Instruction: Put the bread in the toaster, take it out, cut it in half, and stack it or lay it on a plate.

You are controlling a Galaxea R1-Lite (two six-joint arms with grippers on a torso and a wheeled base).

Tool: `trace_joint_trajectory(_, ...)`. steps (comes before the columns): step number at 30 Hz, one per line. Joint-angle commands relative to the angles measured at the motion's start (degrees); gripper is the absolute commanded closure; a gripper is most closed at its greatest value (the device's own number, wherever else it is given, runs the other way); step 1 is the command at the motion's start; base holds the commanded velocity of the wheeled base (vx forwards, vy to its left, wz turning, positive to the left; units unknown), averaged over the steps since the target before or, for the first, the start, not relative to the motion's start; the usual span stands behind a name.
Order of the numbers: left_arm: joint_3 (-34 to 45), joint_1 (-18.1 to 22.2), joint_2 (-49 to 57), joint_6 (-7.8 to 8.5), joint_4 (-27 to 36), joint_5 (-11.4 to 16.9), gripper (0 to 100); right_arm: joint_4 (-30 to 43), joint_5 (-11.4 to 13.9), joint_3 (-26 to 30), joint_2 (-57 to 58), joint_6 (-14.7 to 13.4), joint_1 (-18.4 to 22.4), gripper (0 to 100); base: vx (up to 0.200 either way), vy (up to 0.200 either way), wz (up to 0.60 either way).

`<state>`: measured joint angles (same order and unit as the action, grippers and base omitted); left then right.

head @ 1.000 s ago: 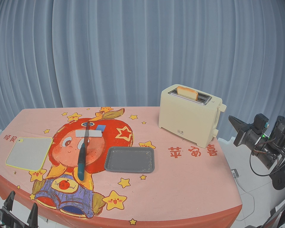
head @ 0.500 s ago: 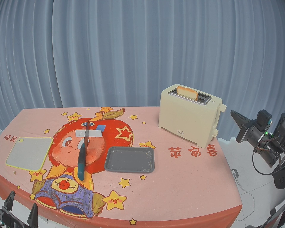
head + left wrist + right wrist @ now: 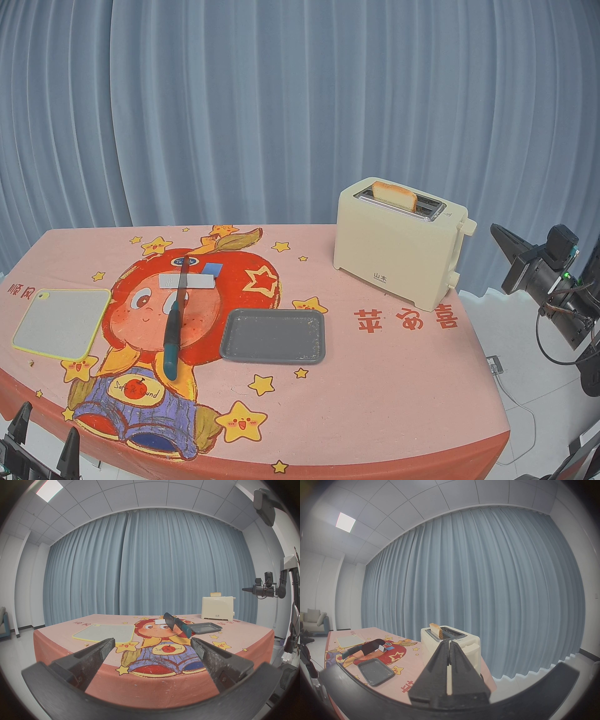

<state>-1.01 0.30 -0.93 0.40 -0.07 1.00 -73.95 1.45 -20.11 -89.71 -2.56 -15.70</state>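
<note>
On the head view's tablecloth (image 3: 387, 387), you are looking at the following:
- The toaster (image 3: 400, 244) is standing at the far right.
- The bread (image 3: 394, 195) is standing upright in a toaster slot, its top poking out.
- The grey plate (image 3: 273, 335) is lying near the middle.
- The knife (image 3: 174, 325) is lying just left of the plate, its blade crossing a white strip (image 3: 186, 280).
- The cutting board (image 3: 61, 323) is lying at the left edge.
- The right gripper (image 3: 497, 231) is hanging off the table's right side, well apart from the toaster.
- The left gripper (image 3: 47, 431) is sitting below the near left edge.

From the left wrist view, you are seeing the left gripper's fingers spread wide, holding nothing, with the knife and cutting board lying beyond them.

From the right wrist view, you are seeing the right gripper's fingers pressed together tip to tip on nothing. They are pointing toward the toaster, where the bread is sticking up.
</note>
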Motion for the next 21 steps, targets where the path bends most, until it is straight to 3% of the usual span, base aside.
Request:
trace_joint_trajectory(1,1.01,0.05,0.84,0.04,-0.01,-0.03,0,-0.06,0.04,-0.01,-0.29,0.01,0.06,100,0.0,0.0,0.0)
trace_joint_trajectory(6,1.01,0.05,0.84,-0.05,-0.01,-0.03,0,-0.06,0.04,0.34,-0.47,0.01,0.06,100,0.0,0.0,0.0)
trace_joint_trajectory(7,1.01,0.05,0.84,-0.05,-0.01,-0.03,0,-0.06,0.04,0.34,-0.47,-0.08,-0.03,0,0.0,0.0,0.0)
trace_joint_trajectory(21,1.01,0.05,0.84,-0.05,-0.01,-0.03,0,-0.06,-0.13,-0.1,0.15,-0.6,-0.47,0,0.0,0.0,0.0)
